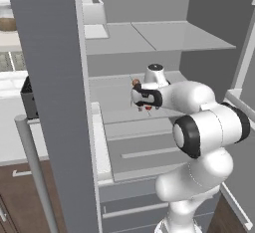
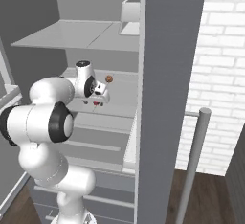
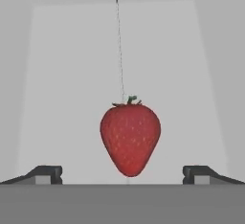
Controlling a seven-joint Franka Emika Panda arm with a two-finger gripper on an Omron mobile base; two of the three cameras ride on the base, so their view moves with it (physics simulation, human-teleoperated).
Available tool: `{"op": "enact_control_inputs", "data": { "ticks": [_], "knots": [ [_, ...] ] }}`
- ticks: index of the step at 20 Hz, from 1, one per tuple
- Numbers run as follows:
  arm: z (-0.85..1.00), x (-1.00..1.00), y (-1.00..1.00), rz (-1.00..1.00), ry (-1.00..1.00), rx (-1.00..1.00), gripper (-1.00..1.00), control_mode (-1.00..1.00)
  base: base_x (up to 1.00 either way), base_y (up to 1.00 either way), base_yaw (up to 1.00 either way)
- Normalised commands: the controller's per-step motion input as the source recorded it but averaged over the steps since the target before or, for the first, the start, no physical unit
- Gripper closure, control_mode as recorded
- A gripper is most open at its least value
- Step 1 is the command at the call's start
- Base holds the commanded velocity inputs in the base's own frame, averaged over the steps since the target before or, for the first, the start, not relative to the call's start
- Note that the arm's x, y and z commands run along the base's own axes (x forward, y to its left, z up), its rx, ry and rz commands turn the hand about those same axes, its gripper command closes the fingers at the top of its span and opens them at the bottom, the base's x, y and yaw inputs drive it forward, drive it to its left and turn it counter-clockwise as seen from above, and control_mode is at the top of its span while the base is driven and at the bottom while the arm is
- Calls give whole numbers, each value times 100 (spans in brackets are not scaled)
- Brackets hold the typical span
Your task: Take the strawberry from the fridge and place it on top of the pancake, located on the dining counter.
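The white Franka arm is reaching into the open tall matte grey fridge, its hand lying over a pale middle shelf. The two-finger gripper is pointing down at that shelf. In the hand view its two dark fingertips are standing wide apart at the bottom corners, with nothing between them being pinched.

The tiny red strawberry is sitting on the pale shelf floor, centred in the gap between the tips, green stem end toward the back wall. From the base views only a speck of red is peeking out just under the hand. Whether the tips are touching the shelf, cannot tell.

A small brownish round ball is resting on the same shelf, just beyond the hand. A white open-topped bin is fixed to the inside of the open door. The door's long grey bar handle is rising at the near edge.
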Motion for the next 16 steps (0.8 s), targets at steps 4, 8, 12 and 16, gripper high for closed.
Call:
{"op": "enact_control_inputs", "data": {
  "ticks": [4, 8, 12, 16],
  "knots": [
    [-18, 41, 0, 1, 0, 0, -100, -100, 0, 0, 0],
    [-14, 44, 0, 0, 0, 0, -100, -100, 0, 0, 0],
    [-20, 33, 0, 1, 0, 0, -100, -100, 0, 0, 0],
    [-32, -4, 0, 3, 0, 0, -100, -100, 0, 0, 0]
  ]
}}
